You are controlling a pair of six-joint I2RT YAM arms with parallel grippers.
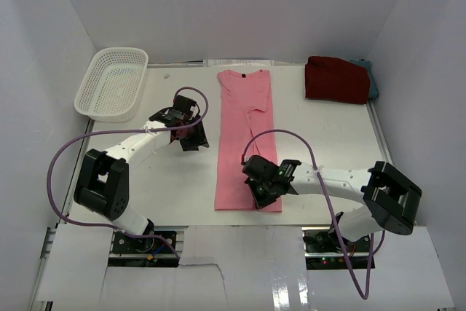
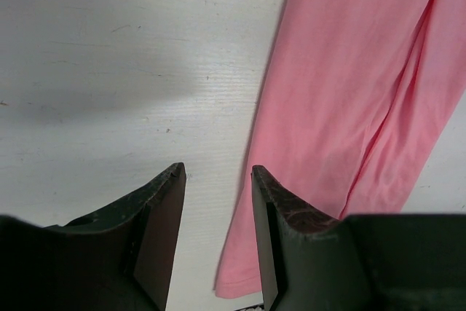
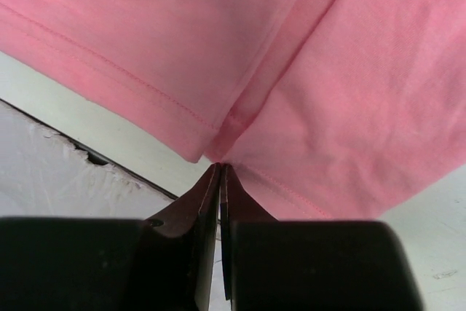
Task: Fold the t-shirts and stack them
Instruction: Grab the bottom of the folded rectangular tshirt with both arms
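Centre of white table [image 1: 167,187]: light pink soft-cloth t-shirt [image 1: 244,136], folded lengthwise into long strip, collar far, hem at near edge. Far right corner: dark red folded t-shirt [image 1: 335,79], teal-grey t-shirt [image 1: 373,81] peeking out just beside it. left gripper [image 1: 191,138] spread apart over bare table just left of pink strip, holding nothing. right gripper [image 1: 263,196] pressed together at near hem; cloth pinched or not, cannot tell. Looks light, thin, limp; likely sags and slides when lifted. Best taken at both hem corners, all layers together.
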